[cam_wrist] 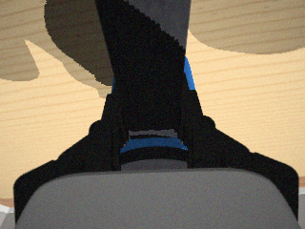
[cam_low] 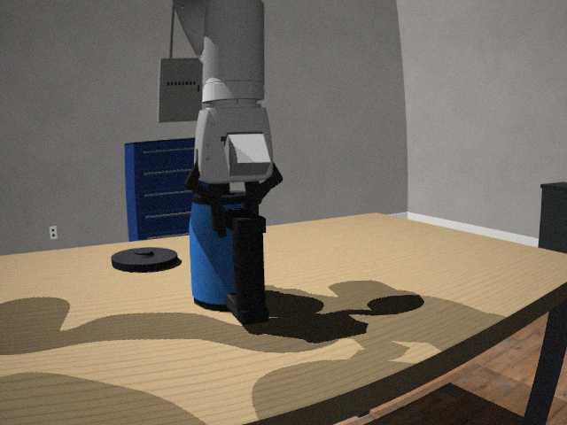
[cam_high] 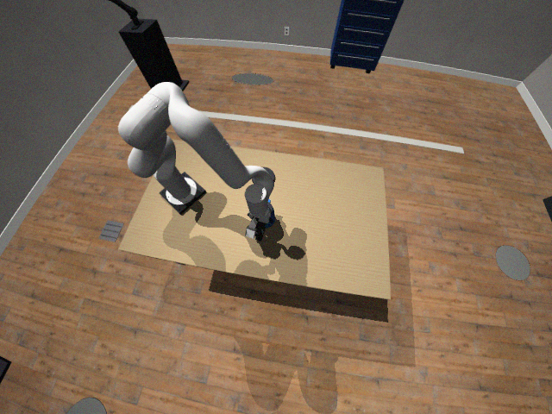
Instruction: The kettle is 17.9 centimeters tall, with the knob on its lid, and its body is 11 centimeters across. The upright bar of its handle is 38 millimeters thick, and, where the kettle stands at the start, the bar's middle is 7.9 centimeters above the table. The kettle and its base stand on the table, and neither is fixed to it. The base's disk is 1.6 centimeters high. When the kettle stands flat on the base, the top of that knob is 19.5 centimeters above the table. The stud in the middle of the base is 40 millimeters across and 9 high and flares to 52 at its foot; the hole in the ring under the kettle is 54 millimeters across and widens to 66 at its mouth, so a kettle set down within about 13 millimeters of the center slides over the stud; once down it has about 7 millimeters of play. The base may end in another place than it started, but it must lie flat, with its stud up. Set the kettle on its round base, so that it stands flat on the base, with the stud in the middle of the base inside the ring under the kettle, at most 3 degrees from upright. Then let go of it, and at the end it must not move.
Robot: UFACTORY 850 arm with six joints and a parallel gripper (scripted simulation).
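Observation:
The blue kettle [cam_low: 210,260] stands upright on the wooden table, its black handle bar [cam_low: 249,269] facing the front. My gripper [cam_low: 236,212] comes straight down over the kettle's top and is shut on the upper part of the handle. In the wrist view the fingers clamp both sides of the black handle [cam_wrist: 148,62], with a blue strip of the kettle [cam_wrist: 153,143] between them. The round black base [cam_low: 143,258] lies flat, stud up, on the table behind and to the left of the kettle, apart from it. In the overhead view the arm covers most of the kettle [cam_high: 272,216].
The arm's mount [cam_high: 181,192] sits at the table's left edge. The table's front edge [cam_low: 412,366] runs close on the right. A blue drawer cabinet [cam_low: 158,187] stands on the floor behind the table.

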